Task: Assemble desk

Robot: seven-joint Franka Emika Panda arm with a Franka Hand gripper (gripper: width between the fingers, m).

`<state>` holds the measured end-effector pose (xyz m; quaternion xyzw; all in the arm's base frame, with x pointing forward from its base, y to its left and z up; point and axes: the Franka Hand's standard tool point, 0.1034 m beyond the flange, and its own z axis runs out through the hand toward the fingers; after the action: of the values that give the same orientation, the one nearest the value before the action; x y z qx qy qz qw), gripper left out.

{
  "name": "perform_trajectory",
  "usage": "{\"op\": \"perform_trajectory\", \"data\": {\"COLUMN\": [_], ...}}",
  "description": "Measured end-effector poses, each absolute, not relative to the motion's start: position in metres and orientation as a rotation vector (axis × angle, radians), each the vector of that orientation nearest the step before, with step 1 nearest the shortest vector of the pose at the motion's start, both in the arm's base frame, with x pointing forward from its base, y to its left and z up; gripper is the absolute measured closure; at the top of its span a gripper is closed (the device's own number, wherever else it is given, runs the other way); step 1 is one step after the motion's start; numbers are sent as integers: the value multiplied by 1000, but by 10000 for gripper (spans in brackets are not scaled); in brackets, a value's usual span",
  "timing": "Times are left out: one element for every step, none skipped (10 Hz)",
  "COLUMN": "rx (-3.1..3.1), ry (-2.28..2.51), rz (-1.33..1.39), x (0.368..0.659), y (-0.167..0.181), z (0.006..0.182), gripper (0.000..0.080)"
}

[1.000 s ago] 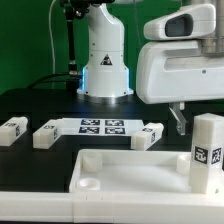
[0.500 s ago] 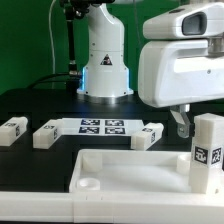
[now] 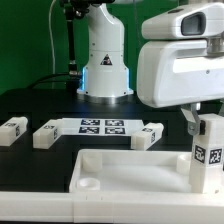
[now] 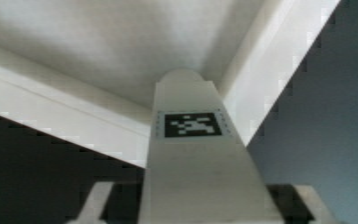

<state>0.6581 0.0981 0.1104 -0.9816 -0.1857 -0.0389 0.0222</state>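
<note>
Tabletop (image 3: 140,175) flat on the black surface (image 3: 30,100), at the near edge of the exterior view, rim up, with a round socket (image 3: 85,184) showing in the corner toward that view's left. Upright leg (image 3: 207,150) at the tabletop's end toward the exterior view's right, black-and-white tag (image 3: 203,156) facing the camera; foot hidden by the rim, so cannot tell whether seated in a socket.

Three more legs lying on the surface beyond the tabletop: one (image 3: 12,128) far toward the exterior view's left, one (image 3: 45,133) just beside the marker board (image 3: 100,126), one (image 3: 150,133) at the board's other end. All three apart from the tabletop.

White arm housing (image 3: 180,60) hanging over the upright leg, with the arm's base (image 3: 105,60) well behind the marker board. Jaws down at the top of that leg.

From the wrist: same leg (image 4: 201,160) filling the middle, tag (image 4: 195,124) sharp, tabletop rim (image 4: 51,95) running behind it. Pale fingers (image 4: 114,205) flanking the leg on both sides, set about as wide as the leg itself. Pressed against it, gripping it.
</note>
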Motion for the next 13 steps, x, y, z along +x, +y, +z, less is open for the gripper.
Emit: {"op": "perform_trajectory", "data": {"rx": [-3043,-3059,-3070,-3064,-3059,-3050,-3031,-3010,-2995,-2955,-2917,-2873,-2838], "ry": [-551,-413,-291,-122,10,188,354,488,565,733,870,1000,1093], "rz": [-121,-121,-119,-114,-109,-101,-94,-88,-85,-76,-67,-60,-53], "x": [658,659,659,659,660,660,660,660,660,660,659,659,659], "y": [98,98,97,96,95,95,94,94,94,94,95,95,95], "z": [110,110,110,110,111,111,111,111,111,111,111,111,111], "gripper": [511,511,511,511,511,511,511,511,511,511,509,509,509]}}
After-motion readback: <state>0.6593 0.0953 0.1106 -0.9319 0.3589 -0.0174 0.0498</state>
